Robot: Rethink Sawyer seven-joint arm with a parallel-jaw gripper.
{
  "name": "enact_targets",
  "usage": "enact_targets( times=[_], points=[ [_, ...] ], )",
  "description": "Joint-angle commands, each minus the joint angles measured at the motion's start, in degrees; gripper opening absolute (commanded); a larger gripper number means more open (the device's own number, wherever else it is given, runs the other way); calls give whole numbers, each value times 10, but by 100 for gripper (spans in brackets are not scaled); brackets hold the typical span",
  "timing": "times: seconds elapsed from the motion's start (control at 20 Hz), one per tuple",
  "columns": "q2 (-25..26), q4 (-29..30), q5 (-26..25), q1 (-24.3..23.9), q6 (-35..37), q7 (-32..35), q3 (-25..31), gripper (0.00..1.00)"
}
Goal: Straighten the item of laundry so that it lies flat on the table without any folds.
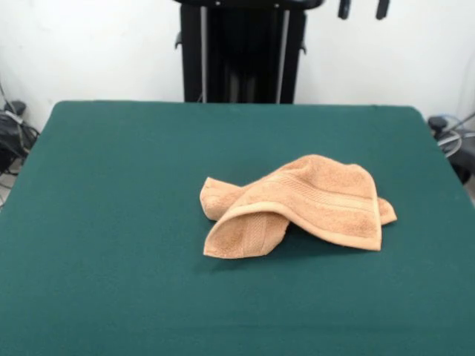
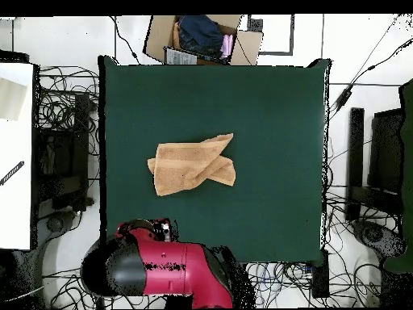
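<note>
Towel (image 1: pixel 297 206) not yet flat: bunched and folded over itself, lying a little toward 3 o'clock of the middle of the green surface (image 1: pixel 111 222) in the front view. One flap doubled over toward 7 o'clock, with ribbed band showing on its upper face; another corner poking out at 9 o'clock from underneath. Raised hump along the top layer (air under it, judging by the shadow). So nothing of the straightening done as far as visible; still left to open the folded flap, pull corners apart, smooth.

Long axis in the overhead view from about 8 o'clock to 2 o'clock, pointed corner at 2 o'clock.

Pincer (image 1: pixel 363 9) only as two dark tips at the top edge, far above the towel, parted, grasping nothing.
</note>
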Motion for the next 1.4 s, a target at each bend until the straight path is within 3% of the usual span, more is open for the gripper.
enact_targets(
  times=[0.05,0.95,1.4],
  points=[
    [29,8,6,-4,-26,86,22,100],
    [69,21,32,-10,-89,89,58,100],
    [72,20,35,-7,-85,88,54,100]
  ],
)
